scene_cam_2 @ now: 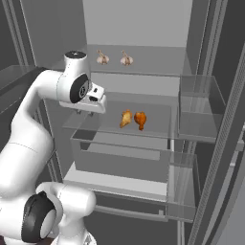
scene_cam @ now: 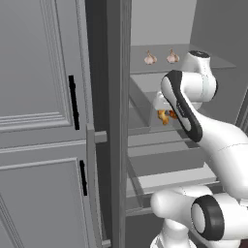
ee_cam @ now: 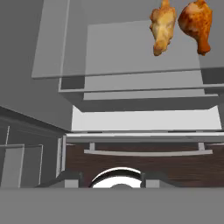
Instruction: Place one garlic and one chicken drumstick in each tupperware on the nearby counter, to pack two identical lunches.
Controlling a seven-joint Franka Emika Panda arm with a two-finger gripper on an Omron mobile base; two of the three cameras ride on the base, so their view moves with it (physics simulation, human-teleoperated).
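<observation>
Where the arm is reached: the white arm is stretched into an open fridge [scene_cam_2: 139, 28], its hand brought level with the middle shelf.
Gripper: the gripper [scene_cam_2: 85, 113] is seen in the right base view at the left end of the glass shelf [scene_cam_2: 155, 122], above its front edge; the jaws are open and nothing is held between them.
Paler chicken drumstick: a golden piece [scene_cam_2: 126, 118] is laid on the glass shelf, to the right of the gripper and clear of it; in the hand view it [ee_cam: 162, 27] is found at the upper right.
Darker chicken drumstick: an orange-brown piece [scene_cam_2: 140, 119] is laid just beside the paler one, on its right; whether the two touch cannot be told. In the hand view it [ee_cam: 196, 24] is shown with its narrow end pointing down the picture.
Left garlic: one bulb [scene_cam_2: 102, 58] is set on the upper shelf [scene_cam_2: 158, 62], tip up.
Right garlic: the second bulb [scene_cam_2: 126, 59] is set near the first on the same shelf, apart from it.
Drawer: a clear drawer [scene_cam_2: 119, 155] is fitted under the glass shelf.
Door bins: clear bins [scene_cam_2: 198, 112] are hung at the right of the fridge.
Panelled grey door: it [scene_cam: 43, 121] is seen at the left of the left base view, with dark handles.
</observation>
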